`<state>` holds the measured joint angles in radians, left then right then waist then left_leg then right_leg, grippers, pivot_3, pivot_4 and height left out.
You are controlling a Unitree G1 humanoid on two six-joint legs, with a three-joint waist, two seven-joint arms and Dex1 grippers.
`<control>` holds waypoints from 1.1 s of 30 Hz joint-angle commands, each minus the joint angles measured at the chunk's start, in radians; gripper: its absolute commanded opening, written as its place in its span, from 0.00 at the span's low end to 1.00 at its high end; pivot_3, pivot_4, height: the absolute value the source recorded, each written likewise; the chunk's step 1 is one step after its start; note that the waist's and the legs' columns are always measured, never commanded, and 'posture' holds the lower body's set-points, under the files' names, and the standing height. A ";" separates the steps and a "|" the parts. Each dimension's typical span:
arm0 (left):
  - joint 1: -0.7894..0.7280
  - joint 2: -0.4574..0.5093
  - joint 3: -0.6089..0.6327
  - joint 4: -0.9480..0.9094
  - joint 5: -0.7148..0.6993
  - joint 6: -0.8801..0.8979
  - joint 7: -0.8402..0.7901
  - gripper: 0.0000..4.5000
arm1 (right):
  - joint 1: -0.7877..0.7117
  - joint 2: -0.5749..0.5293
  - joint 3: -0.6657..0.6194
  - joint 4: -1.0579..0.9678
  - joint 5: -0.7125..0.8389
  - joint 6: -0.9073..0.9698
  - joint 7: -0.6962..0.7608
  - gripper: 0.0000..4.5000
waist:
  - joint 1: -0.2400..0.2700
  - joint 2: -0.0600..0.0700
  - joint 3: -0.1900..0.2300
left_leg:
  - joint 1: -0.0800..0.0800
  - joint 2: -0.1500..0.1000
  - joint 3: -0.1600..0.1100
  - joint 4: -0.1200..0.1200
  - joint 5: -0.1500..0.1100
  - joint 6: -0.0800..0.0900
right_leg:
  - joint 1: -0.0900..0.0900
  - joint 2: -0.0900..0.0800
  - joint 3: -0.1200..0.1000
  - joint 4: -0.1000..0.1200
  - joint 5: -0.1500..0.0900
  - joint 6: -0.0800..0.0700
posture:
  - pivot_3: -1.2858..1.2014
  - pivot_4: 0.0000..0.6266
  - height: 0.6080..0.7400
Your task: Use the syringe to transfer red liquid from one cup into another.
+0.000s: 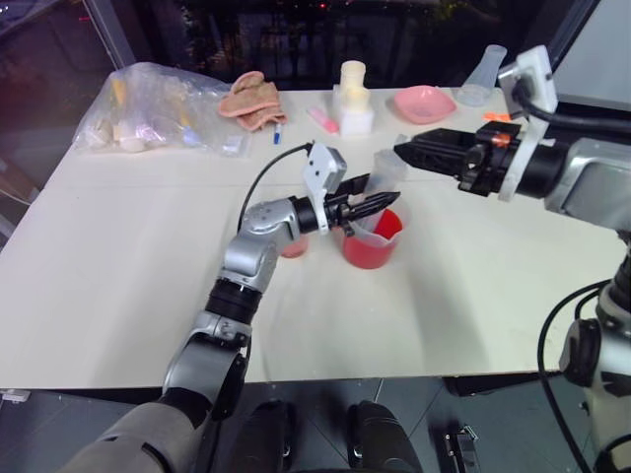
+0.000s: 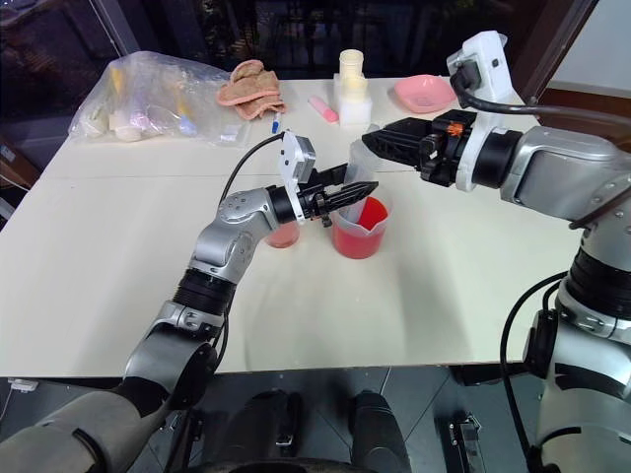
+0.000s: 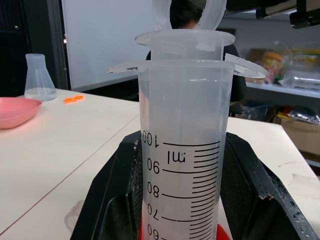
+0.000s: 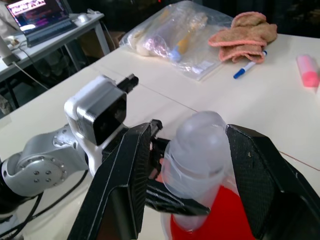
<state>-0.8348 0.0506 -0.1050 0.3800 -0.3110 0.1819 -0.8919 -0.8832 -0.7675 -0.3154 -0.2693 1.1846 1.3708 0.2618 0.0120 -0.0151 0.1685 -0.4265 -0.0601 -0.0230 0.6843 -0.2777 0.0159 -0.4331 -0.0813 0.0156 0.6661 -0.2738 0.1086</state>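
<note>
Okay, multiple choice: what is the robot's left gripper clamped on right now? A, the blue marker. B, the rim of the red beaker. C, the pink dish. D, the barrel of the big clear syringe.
D: in the left wrist view the left gripper has its black fingers pressed against both sides of the syringe barrel, at the graduation marks, and the head views show it standing upright over the beaker of red liquid.

Printed black graduation scale on the syringe (image 3: 185, 150) barrel: numerals 100, 90, 80, 70 and 60 legible, the last partly cut off, with unit mark "ml" beside the 100 line. No other legible markings.
</note>
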 commanded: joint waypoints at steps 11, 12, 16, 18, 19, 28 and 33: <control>-0.015 0.000 0.004 -0.044 -0.006 -0.015 0.003 0.34 | 0.017 0.080 0.000 -0.021 0.064 -0.039 -0.045 0.54 | -0.001 0.000 0.000 | 0.000 0.000 0.000 0.000 0.000 0.000 | 0.000 0.000 0.000 0.000 0.000 0.000 | 0.52 0.24 1.00; -0.013 0.001 0.004 -0.047 -0.007 -0.013 0.003 0.34 | 0.017 0.082 0.003 -0.019 0.059 -0.044 -0.043 0.54 | -0.001 0.000 0.000 | 0.000 0.000 0.000 0.000 0.000 0.000 | 0.000 0.000 0.000 0.000 0.000 0.000 | 0.52 0.24 1.00; -0.003 0.002 0.000 -0.059 -0.008 -0.008 0.002 0.34 | 0.014 0.085 0.024 -0.007 0.033 -0.077 -0.027 0.54 | -0.002 0.000 0.000 | 0.000 0.000 0.000 0.000 0.000 0.000 | 0.000 0.000 0.000 0.000 0.000 0.000 | 0.52 0.24 1.00; 0.003 0.000 -0.003 -0.067 -0.009 -0.003 0.003 0.34 | 0.011 0.091 0.044 0.007 0.004 -0.102 -0.011 0.54 | -0.002 0.000 0.000 | 0.000 0.000 0.000 0.000 0.000 0.000 | 0.000 0.000 0.000 0.000 0.000 0.000 | 0.52 0.24 1.00; 0.004 0.000 -0.004 -0.070 -0.009 -0.001 0.004 0.34 | 0.008 0.093 0.053 0.015 -0.009 -0.113 -0.003 0.54 | -0.002 0.000 0.000 | 0.000 0.000 0.000 0.000 0.000 0.000 | 0.000 0.000 0.000 0.000 0.000 0.000 | 0.52 0.24 1.00; 0.001 -0.002 -0.004 -0.071 -0.011 0.006 0.005 0.34 | 0.000 0.112 0.093 0.066 -0.096 -0.177 0.052 0.54 | -0.003 0.000 0.000 | 0.000 0.000 0.000 0.000 0.000 0.000 | 0.000 0.001 0.000 0.000 0.000 0.000 | 0.52 0.24 1.00; -0.001 0.000 -0.005 -0.071 -0.011 0.009 0.003 0.34 | 0.000 0.129 0.094 0.068 -0.113 -0.185 0.065 0.01 | -0.004 0.000 0.000 | 0.000 0.000 0.000 0.000 0.000 0.000 | 0.000 0.001 0.000 0.000 0.000 0.000 | 0.52 0.24 1.00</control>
<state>-0.8239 0.0562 -0.1050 0.3520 -0.3111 0.2061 -0.8782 -0.8607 -0.6395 -0.2103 -0.1888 1.0802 1.2019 0.3228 0.0083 -0.0150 0.1685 -0.4263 -0.0597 -0.0230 0.6837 -0.2779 0.0163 -0.4331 -0.0808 0.0153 0.6658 -0.2738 0.1086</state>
